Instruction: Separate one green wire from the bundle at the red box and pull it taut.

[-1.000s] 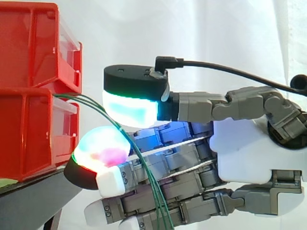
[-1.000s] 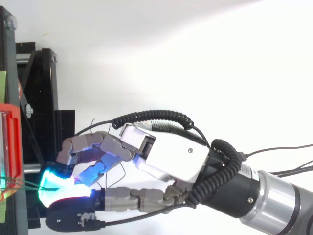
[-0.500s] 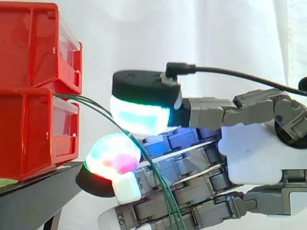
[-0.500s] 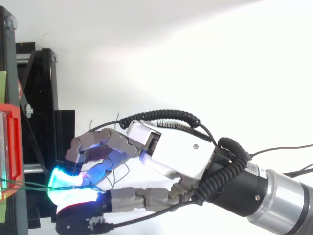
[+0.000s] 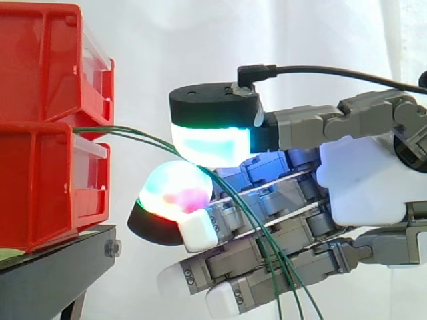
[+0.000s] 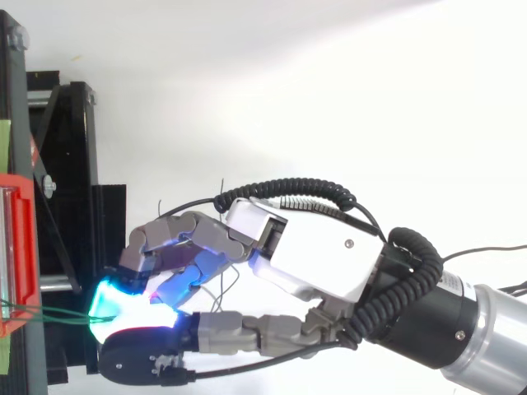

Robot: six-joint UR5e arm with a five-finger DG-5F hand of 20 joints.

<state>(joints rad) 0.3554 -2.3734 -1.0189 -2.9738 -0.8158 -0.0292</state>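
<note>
Drooping side-on, green wires [image 5: 113,129] leave the pinching hand [image 5: 363,180].

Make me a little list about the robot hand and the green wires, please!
wires: green wires come out where the two stacked red bins meet
path: almost straight to the hand, then hanging down past it
hold: pinched between two glowing pads
hand: reaches in from the right of the side view, fingers curled
bins: sit on a black stand
behind: white curtain
</note>
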